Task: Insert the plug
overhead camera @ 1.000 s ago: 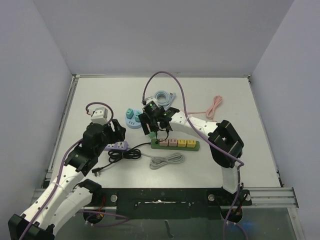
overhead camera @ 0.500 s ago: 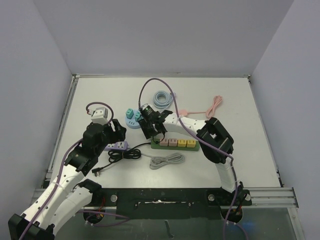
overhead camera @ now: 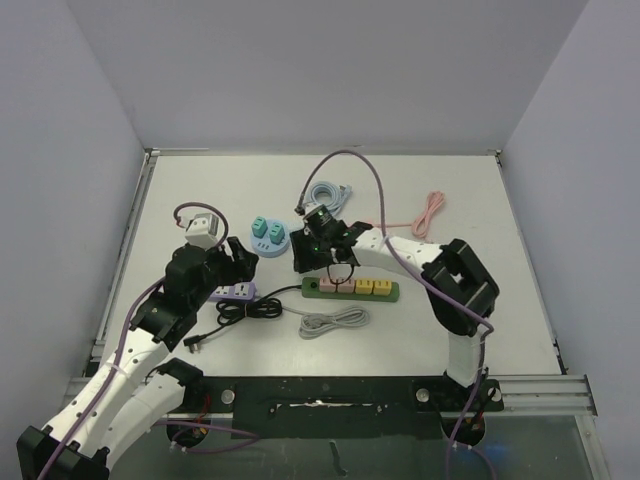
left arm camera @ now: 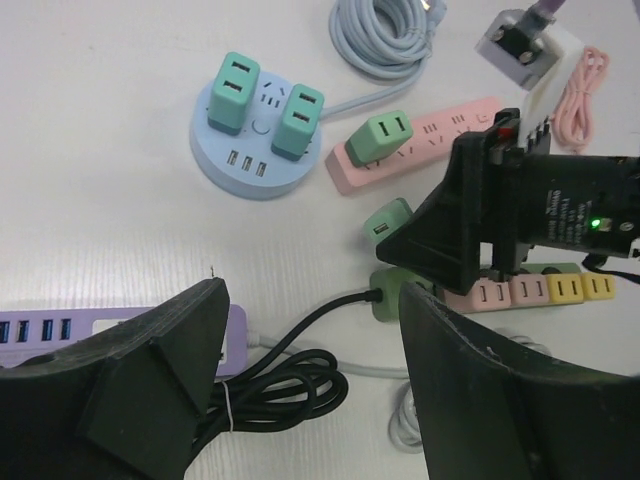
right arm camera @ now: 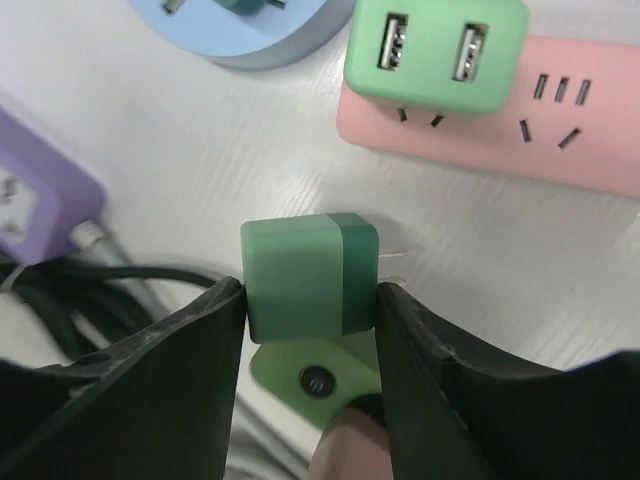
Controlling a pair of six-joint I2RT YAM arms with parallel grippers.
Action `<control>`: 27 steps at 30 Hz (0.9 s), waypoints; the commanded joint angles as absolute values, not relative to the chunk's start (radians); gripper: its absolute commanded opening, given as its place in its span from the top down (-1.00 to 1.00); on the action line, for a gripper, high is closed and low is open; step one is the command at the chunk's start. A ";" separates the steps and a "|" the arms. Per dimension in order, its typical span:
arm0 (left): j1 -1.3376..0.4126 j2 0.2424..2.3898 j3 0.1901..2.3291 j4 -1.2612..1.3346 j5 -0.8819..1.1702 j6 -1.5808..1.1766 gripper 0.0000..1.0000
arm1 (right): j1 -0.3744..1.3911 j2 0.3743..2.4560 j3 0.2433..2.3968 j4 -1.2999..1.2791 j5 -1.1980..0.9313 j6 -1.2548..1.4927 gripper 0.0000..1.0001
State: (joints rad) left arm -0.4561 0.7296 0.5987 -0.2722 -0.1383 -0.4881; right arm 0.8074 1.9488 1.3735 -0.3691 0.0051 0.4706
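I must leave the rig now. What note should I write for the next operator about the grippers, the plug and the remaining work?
Right gripper: shut on the green plug, prongs bare, in no socket, near the pink power strip.
Left gripper: open, empty, over the purple strip and black cable.
Done: plug grasped.
Left: line the prongs up with a free socket and push in. Which strip is meant, the pictures do not show.

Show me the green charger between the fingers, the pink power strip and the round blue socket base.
green charger (right arm camera: 310,275), right wrist view, middle of its body.
pink power strip (right arm camera: 600,150), right wrist view, bare top, right end.
round blue socket base (left arm camera: 245,168), left wrist view, front wall.
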 commanded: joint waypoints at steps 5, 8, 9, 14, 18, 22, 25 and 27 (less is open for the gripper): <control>-0.450 0.684 0.560 0.060 0.179 -0.396 -0.36 | 0.654 1.598 1.140 0.014 -0.527 0.736 0.14; -0.451 0.687 0.547 0.209 0.340 -0.371 -0.36 | 0.628 1.510 1.058 0.129 -0.670 0.836 0.13; -0.452 0.697 0.550 0.247 0.401 -0.361 -0.36 | 0.623 1.483 1.031 0.164 -0.718 0.872 0.12; -0.455 0.767 0.595 0.343 0.594 -0.274 -0.36 | 0.621 1.375 0.949 0.346 -0.812 1.071 0.10; -0.462 0.791 0.605 0.364 0.699 -0.165 -0.36 | 0.623 1.309 0.896 0.477 -0.833 1.197 0.10; -0.472 0.780 0.575 0.480 0.736 -0.132 -0.36 | 0.641 1.289 0.869 0.520 -0.844 1.264 0.10; -0.478 0.802 0.592 0.513 0.769 -0.119 -0.36 | 0.650 1.281 0.857 0.539 -0.847 1.284 0.10; -0.484 0.824 0.606 0.521 0.803 -0.117 -0.35 | 0.652 1.281 0.855 0.540 -0.848 1.287 0.09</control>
State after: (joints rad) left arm -0.4728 0.7979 0.5545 0.3962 0.7048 -0.1638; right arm 0.6407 1.3140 0.8646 0.4385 -0.8127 1.2247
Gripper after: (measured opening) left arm 0.670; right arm 0.492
